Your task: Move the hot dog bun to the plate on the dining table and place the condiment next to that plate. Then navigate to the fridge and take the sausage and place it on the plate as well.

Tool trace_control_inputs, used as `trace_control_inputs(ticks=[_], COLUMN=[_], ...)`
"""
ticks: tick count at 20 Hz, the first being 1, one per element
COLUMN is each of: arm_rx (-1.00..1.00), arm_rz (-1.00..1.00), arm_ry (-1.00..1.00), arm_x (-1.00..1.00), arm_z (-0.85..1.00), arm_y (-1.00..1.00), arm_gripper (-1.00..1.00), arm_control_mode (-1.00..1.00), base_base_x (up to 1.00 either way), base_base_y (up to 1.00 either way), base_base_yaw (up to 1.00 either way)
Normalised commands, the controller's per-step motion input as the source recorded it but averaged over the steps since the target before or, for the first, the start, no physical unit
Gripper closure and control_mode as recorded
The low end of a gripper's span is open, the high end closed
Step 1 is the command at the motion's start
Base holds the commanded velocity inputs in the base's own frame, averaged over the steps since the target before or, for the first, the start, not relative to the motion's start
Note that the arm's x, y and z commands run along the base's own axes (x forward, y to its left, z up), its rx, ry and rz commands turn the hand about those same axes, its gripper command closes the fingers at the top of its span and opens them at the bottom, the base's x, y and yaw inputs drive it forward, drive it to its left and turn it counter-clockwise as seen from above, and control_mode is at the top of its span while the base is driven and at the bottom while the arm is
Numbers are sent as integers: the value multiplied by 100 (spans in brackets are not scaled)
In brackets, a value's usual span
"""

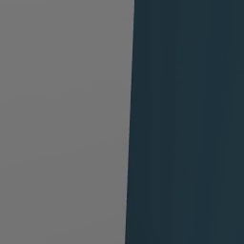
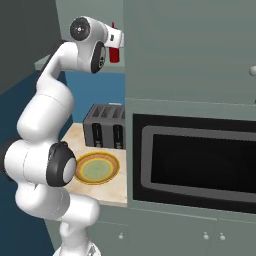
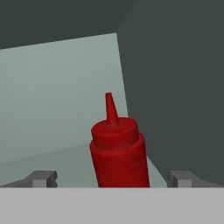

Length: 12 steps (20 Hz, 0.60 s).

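Observation:
The condiment (image 3: 117, 148) is a red squeeze bottle standing upright with its pointed cap up, on a pale shelf in a cabinet nook. My gripper (image 3: 111, 179) is open, with one fingertip (image 3: 43, 178) to the bottle's left and the other to its right, both well apart from it. In the right base view the raised arm reaches up and back to the condiment (image 2: 114, 54), whose middle is covered by the white hand. The hot dog bun, plate, dining table, fridge and sausage are out of view.
Below the arm, a dark toaster (image 2: 105, 126) and a golden-yellow dish (image 2: 97, 167) sit on a beige counter (image 2: 75, 134). A tall grey-green cabinet with a built-in oven (image 2: 195, 162) stands close on the right. A grey panel (image 1: 62, 119) and dark blue wall (image 1: 190, 119) are very near.

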Motion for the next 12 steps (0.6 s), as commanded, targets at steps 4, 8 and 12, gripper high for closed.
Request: trace_control_inputs(ticks=[4,8,12], arm_rx=[0,0,0], arm_rz=[0,0,0], arm_ry=[0,0,0], arm_x=[20,22,31], arm_z=[0,-1,-18], arm_y=[-11,-3,-9], arm_gripper=[-100,-100,-100], arm_control_mode=[-100,-100,-100], base_base_x=[0,0,0], base_base_y=[0,0,0], base_base_yaw=[0,0,0])
